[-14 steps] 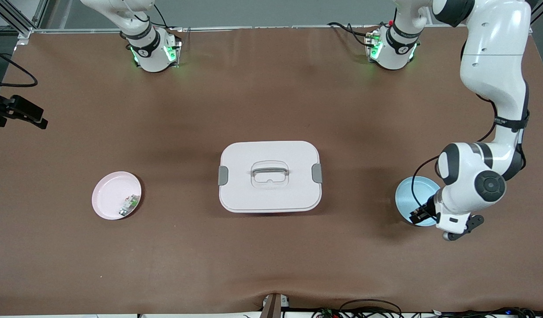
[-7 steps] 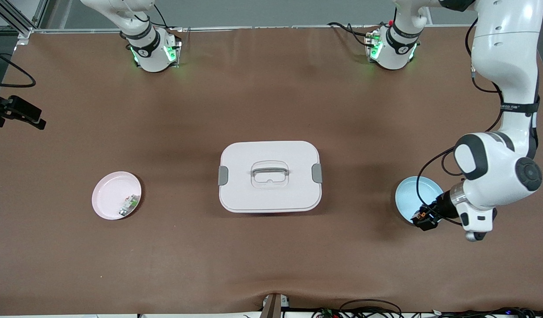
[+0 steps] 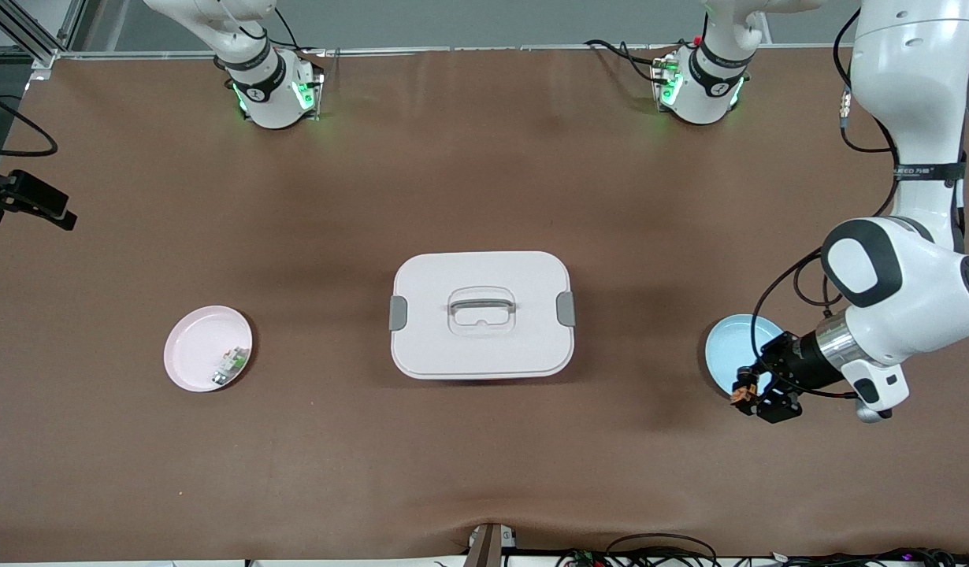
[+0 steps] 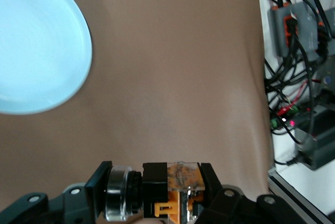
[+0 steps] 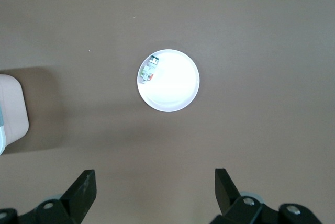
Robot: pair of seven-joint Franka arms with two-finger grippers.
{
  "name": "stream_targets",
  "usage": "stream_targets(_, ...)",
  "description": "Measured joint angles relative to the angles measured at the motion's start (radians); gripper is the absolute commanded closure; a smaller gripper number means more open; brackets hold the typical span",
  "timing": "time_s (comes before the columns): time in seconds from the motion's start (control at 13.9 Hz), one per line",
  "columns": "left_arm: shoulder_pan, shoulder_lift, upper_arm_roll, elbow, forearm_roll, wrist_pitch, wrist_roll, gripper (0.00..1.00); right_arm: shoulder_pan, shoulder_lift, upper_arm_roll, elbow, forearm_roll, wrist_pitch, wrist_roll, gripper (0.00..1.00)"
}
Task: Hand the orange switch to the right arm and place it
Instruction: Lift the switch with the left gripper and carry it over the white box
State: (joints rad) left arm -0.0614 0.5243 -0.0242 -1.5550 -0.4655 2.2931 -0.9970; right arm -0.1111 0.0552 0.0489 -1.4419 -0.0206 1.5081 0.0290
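The orange switch [image 3: 742,390], a small black block with an orange face and a clear round cap, is clamped between the fingers of my left gripper [image 3: 751,394]. It hangs well above the table at the near rim of the light blue plate [image 3: 731,345]. The left wrist view shows the switch [image 4: 178,185] filling the left gripper [image 4: 155,183] from finger to finger, with the blue plate [image 4: 36,46] off to one side. My right gripper [image 5: 154,187] is open and empty, high over the pink plate [image 5: 172,85]. The right arm's base [image 3: 268,87] appears in the front view.
The pink plate [image 3: 194,346] toward the right arm's end holds a small white-and-green component [image 3: 231,365]. A white lidded box [image 3: 481,315] with a handle stands mid-table. My right gripper juts in at the table edge. Cables [image 4: 298,77] lie off the table.
The left arm's wrist has swung out toward its end of the table and turned the gripper, which keeps the switch by the blue plate's near rim. The right arm has not moved.
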Motion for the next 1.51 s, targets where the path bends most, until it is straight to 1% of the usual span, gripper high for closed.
stream_targets(0.29, -0.012, -0.003, -0.079, 0.076, 0.0, 0.0, -0.191, 0.62, -0.021, -0.001, -0.004, 0.004, 0.0, -0.001, 0.0, 0.0)
stream_targets(0.72, -0.026, -0.003, -0.177, 0.139, 0.0, 0.0, -0.383, 0.61, -0.031, -0.001, -0.004, 0.005, 0.0, -0.003, -0.002, 0.0)
stream_targets(0.93, -0.03, -0.003, -0.242, 0.166, 0.0, 0.0, -0.455, 0.61, -0.051, -0.001, -0.005, 0.006, 0.002, -0.019, -0.063, 0.0)
stream_targets(1.08, -0.056, -0.003, -0.262, 0.169, 0.0, 0.0, -0.495, 0.61, -0.068, -0.001, -0.006, 0.007, 0.032, -0.07, -0.094, 0.0)
stream_targets(1.29, -0.108, -0.017, -0.271, 0.182, 0.0, 0.001, -0.633, 0.61, -0.073, -0.001, -0.005, 0.007, 0.063, -0.109, -0.102, 0.0)
stream_targets(1.36, -0.13, -0.028, -0.272, 0.184, 0.0, 0.0, -0.685, 0.61, -0.075, -0.001, -0.005, 0.006, 0.089, -0.116, -0.104, 0.0)
stream_targets(1.51, -0.193, -0.044, -0.273, 0.185, 0.0, 0.008, -0.768, 0.61, -0.088, -0.001, -0.006, 0.004, 0.195, -0.134, -0.119, 0.0)
